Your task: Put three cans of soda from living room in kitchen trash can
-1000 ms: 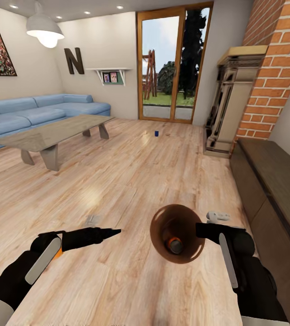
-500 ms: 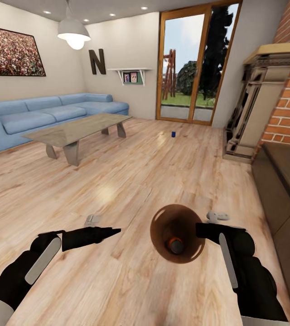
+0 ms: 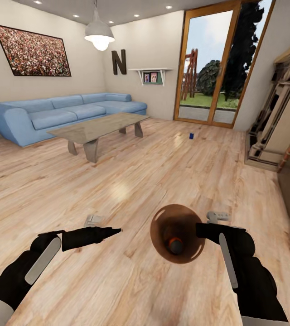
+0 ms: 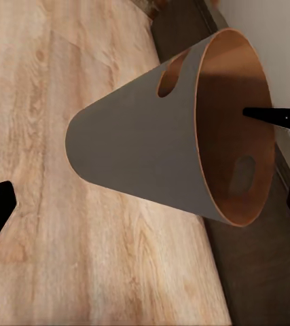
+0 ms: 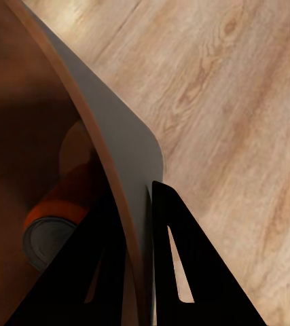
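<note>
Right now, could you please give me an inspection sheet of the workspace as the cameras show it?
Surface: light wood floor, glossy.
Job's things: brown trash can held up off the floor; one orange soda can lies inside it; a dark blue soda can stands upright on the floor near the glass doors.
Clutter: none seen on the floor.
Grippers: right gripper clamped on the trash can's wall; left gripper holds nothing.
Cables: nothing seen.
Surroundings: blue corner sofa, low coffee table, pendant lamp.
</note>
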Robot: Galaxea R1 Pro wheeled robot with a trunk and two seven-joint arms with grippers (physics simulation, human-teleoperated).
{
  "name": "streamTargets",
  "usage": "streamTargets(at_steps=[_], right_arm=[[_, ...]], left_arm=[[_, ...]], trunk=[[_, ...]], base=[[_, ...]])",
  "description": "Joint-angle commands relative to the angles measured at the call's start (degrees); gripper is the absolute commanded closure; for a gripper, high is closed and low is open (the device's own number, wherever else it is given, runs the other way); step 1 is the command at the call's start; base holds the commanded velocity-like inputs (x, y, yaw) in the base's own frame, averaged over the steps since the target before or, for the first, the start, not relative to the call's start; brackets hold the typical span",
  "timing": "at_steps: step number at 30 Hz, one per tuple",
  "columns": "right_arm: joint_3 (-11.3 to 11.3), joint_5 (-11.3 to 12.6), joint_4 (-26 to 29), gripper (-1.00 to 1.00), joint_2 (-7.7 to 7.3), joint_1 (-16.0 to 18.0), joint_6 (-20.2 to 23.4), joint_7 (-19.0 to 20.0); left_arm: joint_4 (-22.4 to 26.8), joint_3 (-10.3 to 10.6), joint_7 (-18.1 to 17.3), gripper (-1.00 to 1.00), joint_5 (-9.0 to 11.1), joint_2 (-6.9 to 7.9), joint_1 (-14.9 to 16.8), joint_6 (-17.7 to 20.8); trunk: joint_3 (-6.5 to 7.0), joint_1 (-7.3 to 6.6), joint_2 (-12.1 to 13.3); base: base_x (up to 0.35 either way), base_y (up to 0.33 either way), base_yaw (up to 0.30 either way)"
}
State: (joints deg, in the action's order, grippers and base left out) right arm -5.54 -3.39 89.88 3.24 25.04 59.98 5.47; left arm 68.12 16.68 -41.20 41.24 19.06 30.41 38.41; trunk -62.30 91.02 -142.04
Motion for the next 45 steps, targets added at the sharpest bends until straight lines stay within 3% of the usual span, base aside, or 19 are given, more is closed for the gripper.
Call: streamTargets(at_steps=[1, 8, 45], right_arm=[[0.00, 1.11, 0.03, 1.00, 0.01, 0.03, 0.02, 0.24], [0.02, 1.11, 0.03, 1.00, 0.01, 0.02, 0.02, 0.24], [0.09, 1.11, 0.03, 1.00, -0.08, 0.05, 0.02, 0.22]], left_arm=[[-0.04, 0.01, 0.02, -1.00, 0.01, -0.03, 0.00, 0.00], [-2.94, -0.16, 0.41, -1.00, 0.09, -0.07, 0.00, 0.18], [-3.08, -0.29, 0.25, -1.00, -0.02, -0.07, 0.00, 0.09]], trunk=[[0.01, -0.01, 0.00], [0.01, -0.01, 0.00], [0.01, -0.01, 0.00]], base=[[0.257, 0.000, 0.207], [0.323, 0.000, 0.031], [0.336, 0.000, 0.000]])
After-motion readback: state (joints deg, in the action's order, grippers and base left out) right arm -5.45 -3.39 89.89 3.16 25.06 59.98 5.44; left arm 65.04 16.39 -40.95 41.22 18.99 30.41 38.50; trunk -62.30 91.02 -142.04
